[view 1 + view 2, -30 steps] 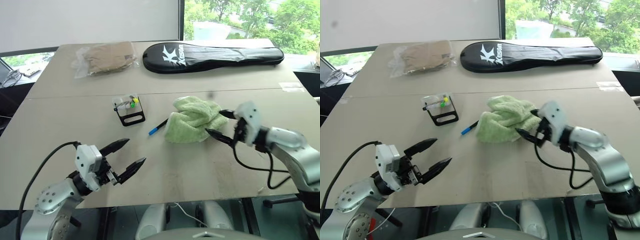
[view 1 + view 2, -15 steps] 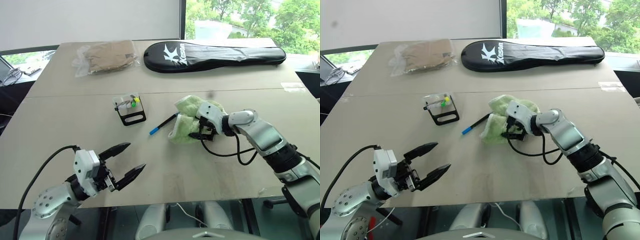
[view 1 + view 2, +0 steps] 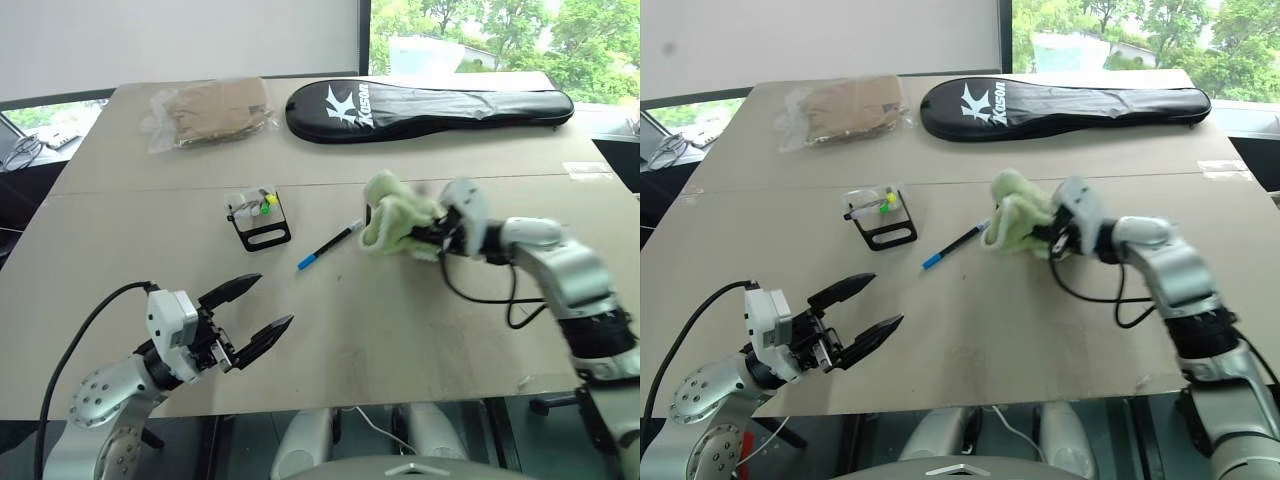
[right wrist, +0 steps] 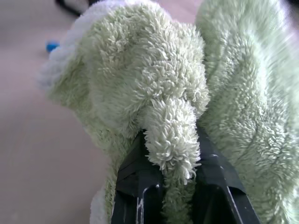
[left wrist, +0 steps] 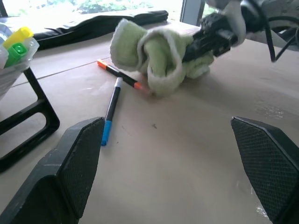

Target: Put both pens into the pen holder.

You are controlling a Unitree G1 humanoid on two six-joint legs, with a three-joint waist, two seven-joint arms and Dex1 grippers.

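Now my right gripper (image 4: pixel 170 179) pinches a fold of the green towel (image 3: pixel 398 222), bunched mid-table. Two pens lie just left of it: the blue-ended pen (image 5: pixel 111 110) and the orange-capped pen (image 5: pixel 119 74), their tips close together. My left gripper (image 3: pixel 256 312) hangs spread wide near the table's front edge. Left of the pens stands the pen holder (image 3: pixel 257 219).

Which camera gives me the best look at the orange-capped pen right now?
The left wrist view: the orange-capped pen lies bare on the table, one end at the green towel. In the head views the towel hides it. The right wrist view gives towel pinched in the right gripper.
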